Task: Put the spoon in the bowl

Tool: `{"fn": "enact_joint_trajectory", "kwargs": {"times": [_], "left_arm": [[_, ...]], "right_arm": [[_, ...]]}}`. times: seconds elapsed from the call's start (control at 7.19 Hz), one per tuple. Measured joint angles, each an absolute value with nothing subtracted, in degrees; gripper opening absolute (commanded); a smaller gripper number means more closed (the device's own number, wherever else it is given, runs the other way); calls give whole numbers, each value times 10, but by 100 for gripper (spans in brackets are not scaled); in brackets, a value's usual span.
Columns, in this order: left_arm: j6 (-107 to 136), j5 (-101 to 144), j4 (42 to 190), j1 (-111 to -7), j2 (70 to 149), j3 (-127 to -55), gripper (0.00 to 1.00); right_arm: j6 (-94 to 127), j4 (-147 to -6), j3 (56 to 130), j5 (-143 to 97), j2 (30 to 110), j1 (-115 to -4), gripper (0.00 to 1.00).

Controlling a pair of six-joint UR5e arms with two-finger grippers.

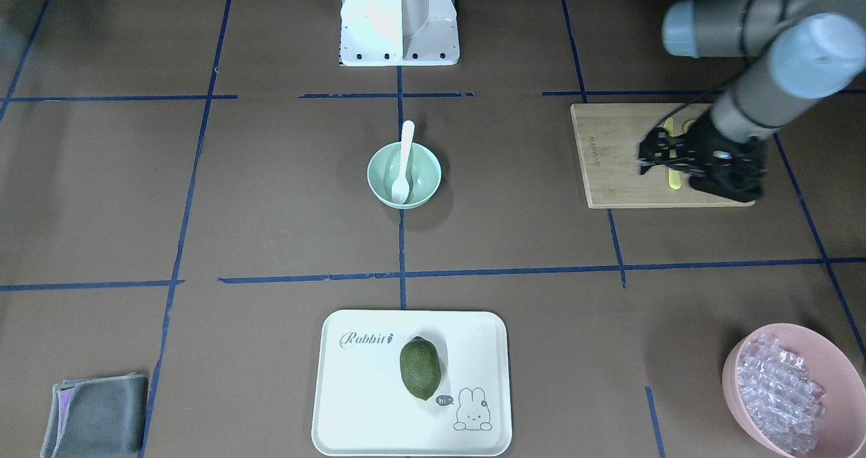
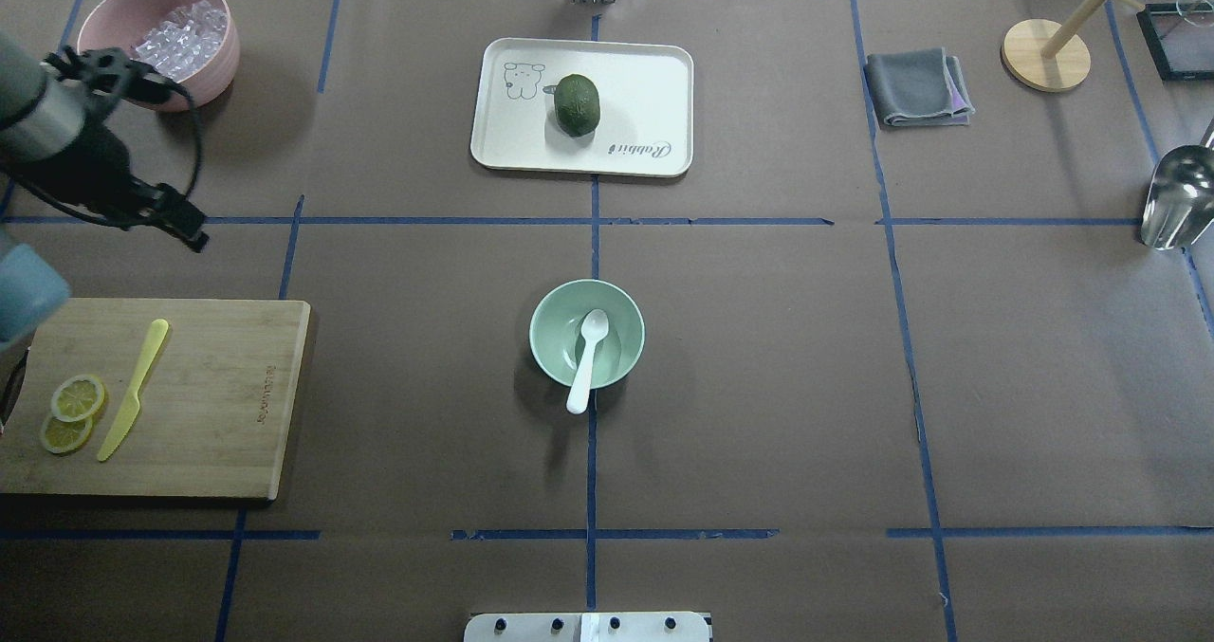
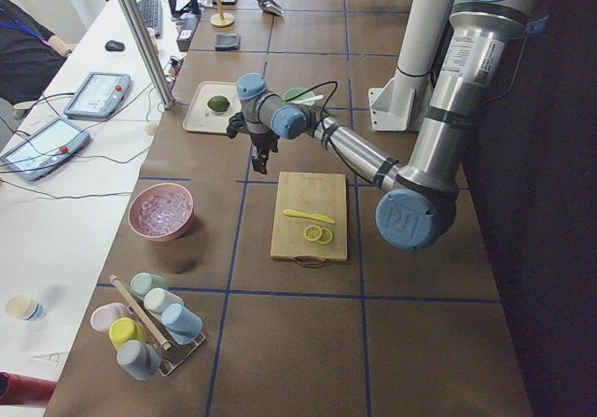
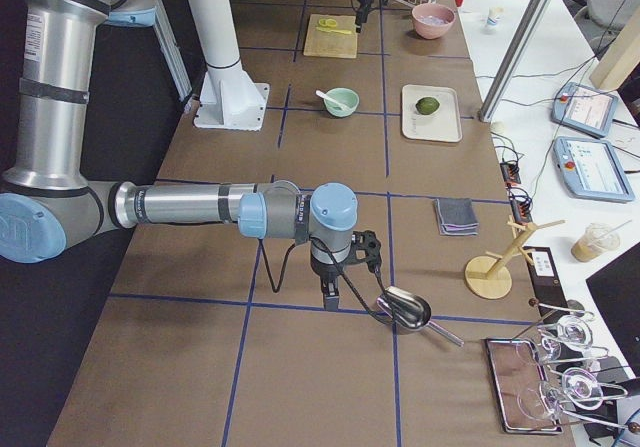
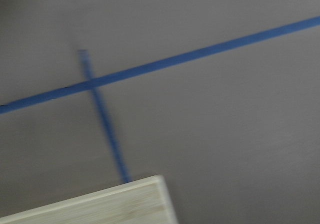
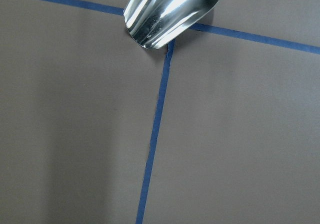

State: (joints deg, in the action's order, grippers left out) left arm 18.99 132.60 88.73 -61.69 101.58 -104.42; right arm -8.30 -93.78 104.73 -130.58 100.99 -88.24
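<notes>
The white spoon (image 2: pixel 588 348) lies in the pale mint-green bowl (image 2: pixel 550 339) at the table's middle, scoop inside, handle leaning over the rim on the robot's side. Both also show in the front view: spoon (image 1: pixel 405 160), bowl (image 1: pixel 423 174). My left gripper (image 1: pixel 648 153) hangs above the cutting board's far end, well away from the bowl; it looks open and holds nothing. It also shows in the overhead view (image 2: pixel 190 234). My right gripper (image 4: pixel 330 292) shows only in the exterior right view, beside a metal scoop; it is open.
A wooden cutting board (image 2: pixel 228 405) on my left bears a yellow knife (image 2: pixel 133 388) and lemon slices (image 2: pixel 71 410). A pink bowl of clear cubes (image 2: pixel 156 40) stands at the far left. A white tray (image 2: pixel 645 82) holds a green fruit (image 2: pixel 577 104). A grey cloth (image 2: pixel 915 87) and metal scoop (image 2: pixel 1174 196) lie to the right.
</notes>
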Motion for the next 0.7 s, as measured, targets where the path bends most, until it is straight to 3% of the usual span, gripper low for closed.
{"fn": "enact_joint_trajectory", "kwargs": {"times": [0.7], "left_arm": [[-47,1362,878,-841,850,-1038,100]], "right_arm": [[-83,-938,1047,-1307,1010,-882,100]]}}
